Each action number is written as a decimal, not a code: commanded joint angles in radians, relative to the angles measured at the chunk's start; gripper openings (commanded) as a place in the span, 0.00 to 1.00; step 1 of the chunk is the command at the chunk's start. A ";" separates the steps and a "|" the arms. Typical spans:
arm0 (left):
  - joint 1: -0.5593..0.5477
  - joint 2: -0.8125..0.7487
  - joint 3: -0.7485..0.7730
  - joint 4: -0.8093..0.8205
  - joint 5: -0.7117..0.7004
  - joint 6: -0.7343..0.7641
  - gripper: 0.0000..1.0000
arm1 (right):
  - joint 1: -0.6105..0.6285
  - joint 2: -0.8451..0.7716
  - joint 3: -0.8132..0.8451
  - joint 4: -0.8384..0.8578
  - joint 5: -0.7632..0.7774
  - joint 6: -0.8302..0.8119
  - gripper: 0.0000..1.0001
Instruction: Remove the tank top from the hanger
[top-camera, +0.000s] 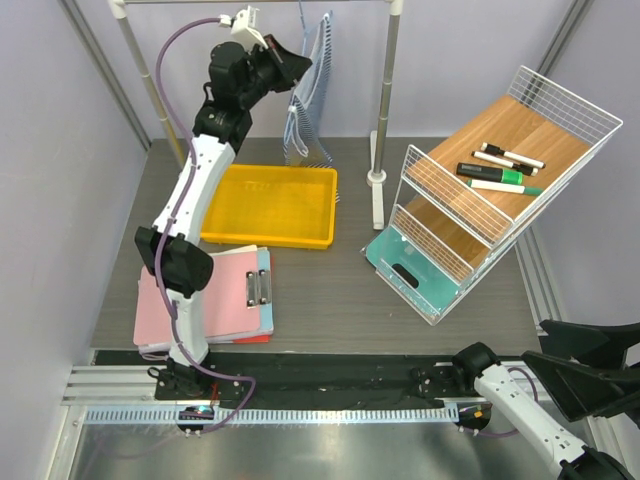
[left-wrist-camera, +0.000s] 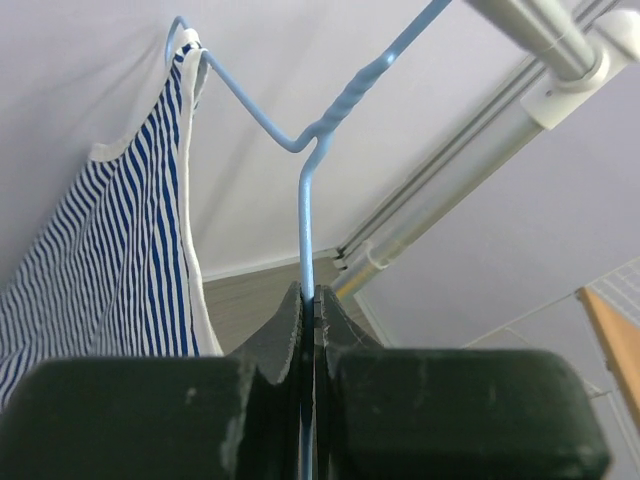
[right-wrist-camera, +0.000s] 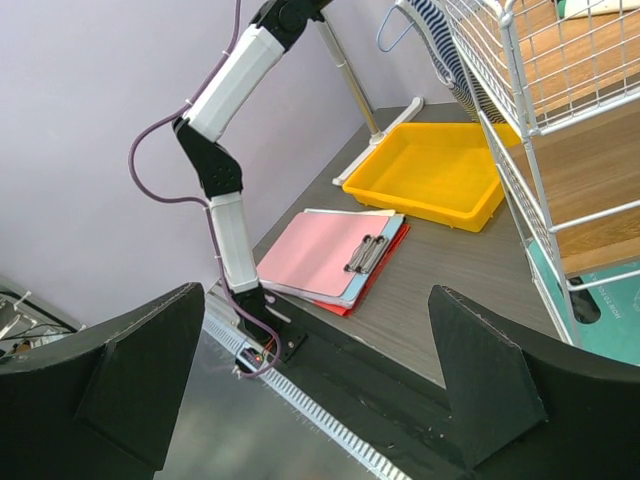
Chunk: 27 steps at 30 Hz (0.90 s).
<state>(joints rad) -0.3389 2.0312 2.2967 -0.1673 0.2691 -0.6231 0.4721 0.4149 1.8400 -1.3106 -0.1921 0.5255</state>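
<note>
The navy-and-white striped tank top (top-camera: 305, 125) hangs on the light-blue wire hanger (top-camera: 302, 14) from the grey rack bar at the back. In the left wrist view the tank top (left-wrist-camera: 130, 260) drapes off the hanger's left shoulder. The hanger (left-wrist-camera: 305, 200) runs straight down into my left gripper (left-wrist-camera: 309, 295), whose jaws are shut on the wire. From above, my left gripper (top-camera: 298, 70) is raised beside the garment's top. My right gripper (right-wrist-camera: 315, 300) is open and holds nothing, raised at the near right (top-camera: 535, 342), far from the tank top (right-wrist-camera: 440, 40).
A yellow tray (top-camera: 268, 205) lies under the rack, with stacked clipboards (top-camera: 215, 295) in front of it. At the right stands a tilted white wire shelf (top-camera: 500, 190) with markers on its wooden top. The rack pole (top-camera: 385, 100) stands at centre back.
</note>
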 joint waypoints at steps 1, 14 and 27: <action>0.006 -0.063 0.070 0.117 0.038 -0.114 0.00 | 0.003 0.030 0.011 0.039 -0.001 -0.001 1.00; 0.006 -0.294 -0.058 0.079 0.068 -0.236 0.00 | 0.005 0.044 0.047 0.031 -0.043 0.005 1.00; 0.005 -0.667 -0.393 0.072 0.176 -0.340 0.00 | 0.005 0.108 0.073 0.010 -0.066 -0.150 1.00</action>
<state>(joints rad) -0.3382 1.4746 1.9213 -0.1719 0.3943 -0.9249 0.4721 0.4549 1.9095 -1.3186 -0.2310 0.4519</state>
